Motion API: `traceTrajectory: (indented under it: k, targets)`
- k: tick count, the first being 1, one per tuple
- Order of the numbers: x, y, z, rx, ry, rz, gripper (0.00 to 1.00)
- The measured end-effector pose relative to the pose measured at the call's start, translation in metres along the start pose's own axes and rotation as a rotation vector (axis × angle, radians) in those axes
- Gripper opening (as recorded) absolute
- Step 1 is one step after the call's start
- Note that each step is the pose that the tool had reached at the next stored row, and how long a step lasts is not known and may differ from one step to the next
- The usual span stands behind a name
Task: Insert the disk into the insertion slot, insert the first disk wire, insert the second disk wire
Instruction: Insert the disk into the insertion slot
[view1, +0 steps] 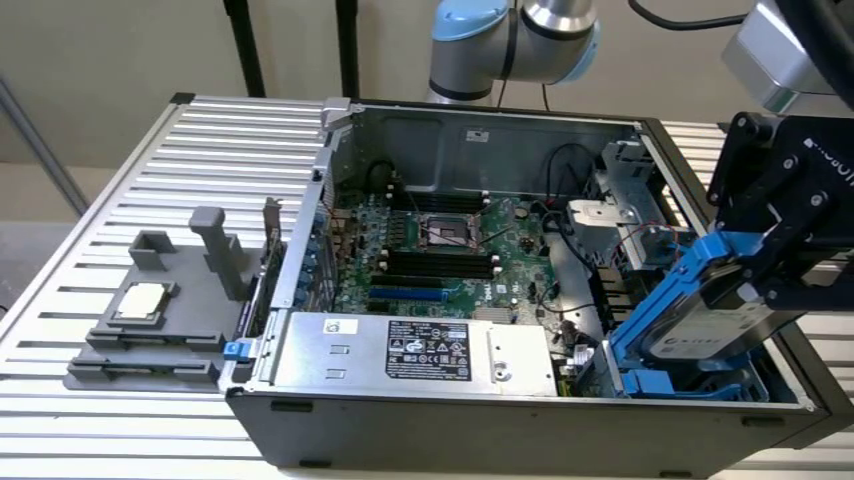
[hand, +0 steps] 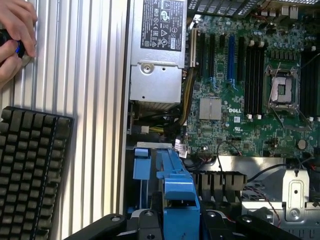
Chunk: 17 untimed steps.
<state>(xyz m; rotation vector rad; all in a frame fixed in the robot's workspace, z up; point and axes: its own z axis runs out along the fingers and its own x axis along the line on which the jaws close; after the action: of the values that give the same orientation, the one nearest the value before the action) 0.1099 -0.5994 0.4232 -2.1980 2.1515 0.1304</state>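
My tool (view1: 763, 280) is closed partway, its jaws clamped on the blue carrier frame (view1: 694, 270) of the disk (view1: 707, 325). The disk hangs tilted, one end low, over the insertion slot (view1: 674, 378) in the drive cage, at the exterior view's right of the open computer case (view1: 534, 430). It is not yet seated.

I judge the disk to be a dense, stiff block of metal, heavy for its bulk and unkind to knocks, with a smooth labelled face that offers little grip. The plastic frame is the softer part and will likely flex. The hold therefore belongs square across its long side rails, not on the label.

In the wrist view the frame (hand: 177, 197) sits just ahead of my tool (hand: 177, 222), with the motherboard (hand: 250, 75) and power supply (hand: 157, 55) beyond. A person's hand (hand: 15, 35) is at the edge of the worktop (hand: 90, 100), near a keyboard (hand: 30, 170).
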Motion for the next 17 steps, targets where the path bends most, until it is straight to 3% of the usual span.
traceTrajectory:
  k: [5,11,17]
  targets:
    - [0.000,-0.0005,-0.0004,-0.0008,-0.0020,-0.001,0.32]
    - [-0.001,-0.0009,-0.0083,-0.0014,-0.0007,-0.005,0.32]
    - [-0.001,-0.0009,-0.0109,-0.0019,0.0155,-0.006,0.32]
